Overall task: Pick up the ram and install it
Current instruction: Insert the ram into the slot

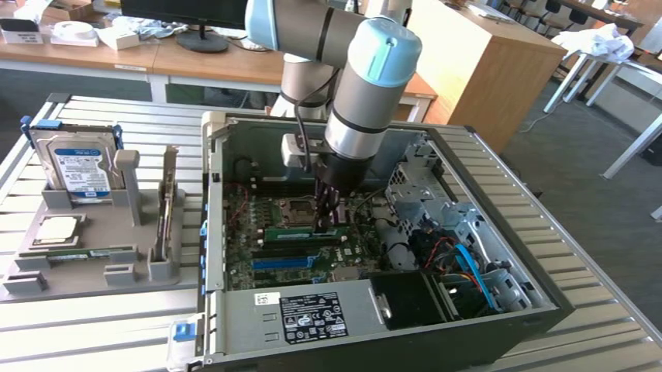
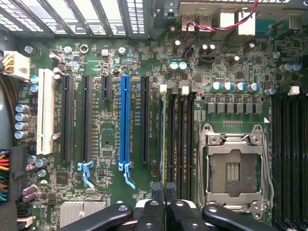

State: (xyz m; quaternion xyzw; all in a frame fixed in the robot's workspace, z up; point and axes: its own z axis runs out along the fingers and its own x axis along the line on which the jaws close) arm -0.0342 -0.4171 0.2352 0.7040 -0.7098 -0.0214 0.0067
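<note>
The ram (image 1: pixel 302 231) is a narrow green stick standing on edge among the memory slots of the motherboard (image 1: pixel 259 263), inside the open computer case. My gripper (image 1: pixel 329 223) reaches straight down into the case and is shut on the ram's top edge. In the wrist view the ram (image 2: pixel 162 139) shows edge-on as a thin line running along the outermost memory slot, beside the black expansion slots. The black fingertips (image 2: pixel 156 190) pinch it toward one end. Whether the ram is pressed fully into the slot I cannot tell.
The empty processor socket (image 2: pixel 233 168) lies just beyond the memory slots, and a long blue slot (image 2: pixel 125 120) on their other side. At the exterior view's left, a grey tray (image 1: pixel 93 271) holds a hard drive (image 1: pixel 74 167), a square chip (image 1: pixel 57 229) and another green stick (image 1: pixel 83 253). Case walls (image 1: pixel 212 201) and cables (image 1: pixel 455 256) surround the board.
</note>
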